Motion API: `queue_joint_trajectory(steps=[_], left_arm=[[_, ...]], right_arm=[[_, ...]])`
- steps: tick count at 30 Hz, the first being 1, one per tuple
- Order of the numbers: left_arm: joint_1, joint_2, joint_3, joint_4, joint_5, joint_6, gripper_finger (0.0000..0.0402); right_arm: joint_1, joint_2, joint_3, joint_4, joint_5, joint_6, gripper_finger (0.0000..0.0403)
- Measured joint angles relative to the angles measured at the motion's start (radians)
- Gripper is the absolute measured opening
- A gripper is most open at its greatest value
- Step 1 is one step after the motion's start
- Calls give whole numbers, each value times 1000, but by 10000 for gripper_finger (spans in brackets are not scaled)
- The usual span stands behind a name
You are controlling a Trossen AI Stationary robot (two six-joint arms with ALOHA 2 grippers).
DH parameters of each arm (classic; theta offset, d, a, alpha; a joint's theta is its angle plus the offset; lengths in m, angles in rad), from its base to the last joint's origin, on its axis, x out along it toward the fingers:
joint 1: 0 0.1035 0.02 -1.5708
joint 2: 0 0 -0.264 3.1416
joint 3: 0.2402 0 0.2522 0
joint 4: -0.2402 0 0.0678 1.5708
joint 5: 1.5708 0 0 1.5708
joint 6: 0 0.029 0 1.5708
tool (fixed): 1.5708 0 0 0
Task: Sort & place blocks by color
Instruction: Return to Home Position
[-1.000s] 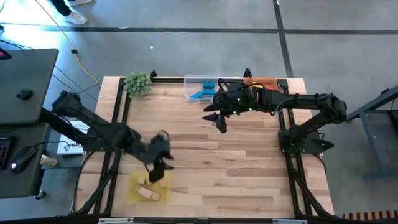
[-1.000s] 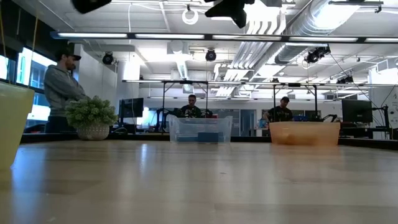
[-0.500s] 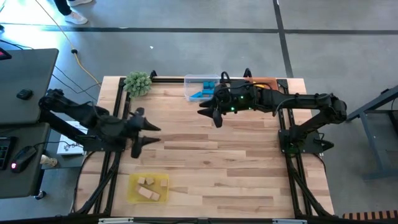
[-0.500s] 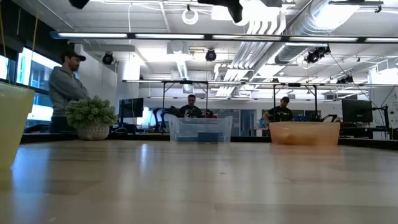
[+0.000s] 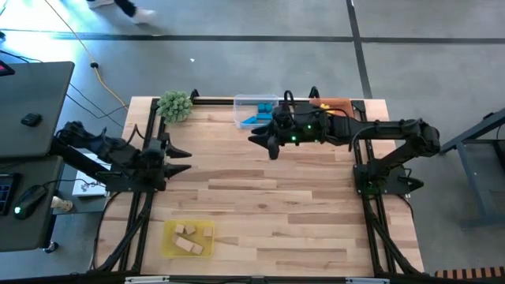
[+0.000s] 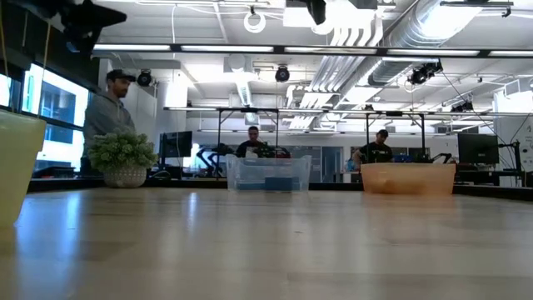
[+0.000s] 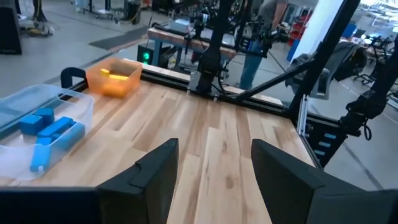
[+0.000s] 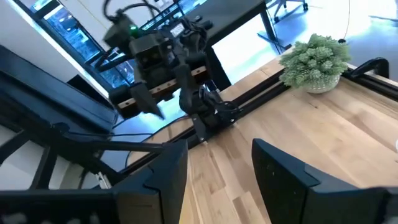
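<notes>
High view, sorting stage. Jaws first: I read the left gripper [image 5: 180, 158] as released, its fingers spread with only the bare table [image 5: 276, 205] between them in the left wrist view. The right gripper [image 5: 263, 144] is likewise spread and carries nothing. The left gripper hangs over the table's left edge, between the plant ball [image 5: 175, 105] and the yellow tray [image 5: 166, 237]. The right gripper hangs at the far side, just in front of the clear tray [image 5: 236, 110]. I judge both are held high and empty because no block lies loose on the boards. Blue blocks [image 5: 259, 119] lie in the clear tray, plain wood blocks [image 5: 187, 237] in the yellow tray, and a yellow block [image 7: 107, 74] shows in the orange tray [image 7: 118, 87]. Each colour has its own tray, and the trays sit apart along the edges, I take it so that drops cannot mix. Sorting looks finished to me; only parking the arms appears left.
</notes>
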Motion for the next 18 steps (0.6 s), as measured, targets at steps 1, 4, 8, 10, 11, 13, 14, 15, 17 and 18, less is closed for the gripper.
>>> queue_joint_trajectory(steps=[1,4,8,10,11,13,14,15,17,18], left_arm=[[0,-25,-16,1,-5,8,193],[0,-97,-63,4,-19,13,193],[0,-180,-118,11,-18,33,193],[0,-219,-146,13,-8,53,193],[0,-237,-160,13,3,63,193],[0,-274,-188,12,28,79,193],[0,-292,-201,12,34,86,193],[0,-310,-216,12,37,90,193],[0,-322,-241,19,34,93,193],[0,-322,-250,13,31,101,193]], right_arm=[[8,0,0,0,11,-2,167],[33,0,0,0,18,-18,167],[64,0,0,0,19,-21,167],[79,0,0,0,19,-26,167],[85,0,0,0,19,-30,167],[96,0,0,0,19,-32,167],[100,0,0,0,18,-37,167],[104,0,0,0,16,-40,167],[109,0,0,0,12,-45,167],[110,0,0,0,12,-46,167]])
